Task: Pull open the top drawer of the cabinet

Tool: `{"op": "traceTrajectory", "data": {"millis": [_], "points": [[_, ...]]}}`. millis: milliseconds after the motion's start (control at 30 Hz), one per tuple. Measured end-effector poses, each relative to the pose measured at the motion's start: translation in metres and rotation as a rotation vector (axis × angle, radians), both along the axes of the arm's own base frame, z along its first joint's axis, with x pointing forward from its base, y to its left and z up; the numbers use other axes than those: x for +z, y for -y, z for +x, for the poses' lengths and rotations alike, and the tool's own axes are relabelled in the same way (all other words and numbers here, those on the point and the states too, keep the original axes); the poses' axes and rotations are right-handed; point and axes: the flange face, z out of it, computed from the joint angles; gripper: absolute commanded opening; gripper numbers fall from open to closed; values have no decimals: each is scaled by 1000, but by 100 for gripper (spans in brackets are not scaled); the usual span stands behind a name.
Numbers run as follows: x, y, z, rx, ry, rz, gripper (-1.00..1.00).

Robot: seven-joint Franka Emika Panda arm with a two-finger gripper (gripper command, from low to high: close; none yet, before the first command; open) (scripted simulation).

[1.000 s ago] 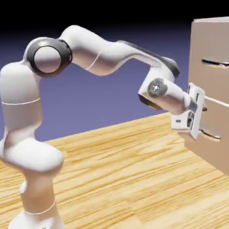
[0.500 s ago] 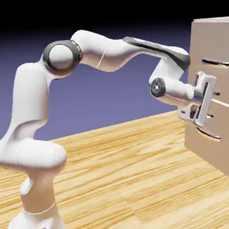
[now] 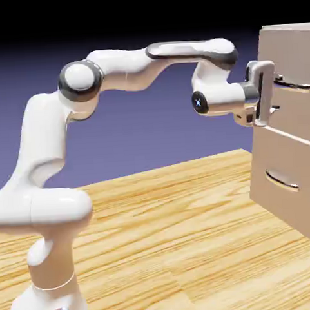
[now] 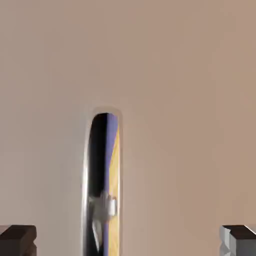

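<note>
The cabinet stands at the exterior view's right, a beige-brown box with two drawer fronts. The top drawer is flush with the cabinet, its thin silver bar handle on the front. My gripper is level with that handle, right at the drawer front, pointing into it. In the hand view the drawer front fills the picture and the handle runs as a shiny bar between my fingertips, left of the middle. The jaws stand wide apart, open, with nothing gripped.
The lower drawer carries a bowed silver handle under my hand. The wooden table stretches from the arm's base to the cabinet's foot.
My hand has risen from the lower drawer's height to the top drawer's handle and moved back a little from the cabinet. The jaws have stayed open.
</note>
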Motion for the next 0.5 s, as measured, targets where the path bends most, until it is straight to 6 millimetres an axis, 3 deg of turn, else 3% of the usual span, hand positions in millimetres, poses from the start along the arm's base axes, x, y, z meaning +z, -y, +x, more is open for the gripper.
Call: {"op": "traceTrajectory", "data": {"millis": [233, 267, 333, 500], "points": [[0, 0, 48, 0, 0, -1, 0], [0, 0, 50, 0, 0, 0, -100], [0, 0, 50, 0, 0, 0, -100], [0, 0, 17, 1, 0, 0, -100]]}}
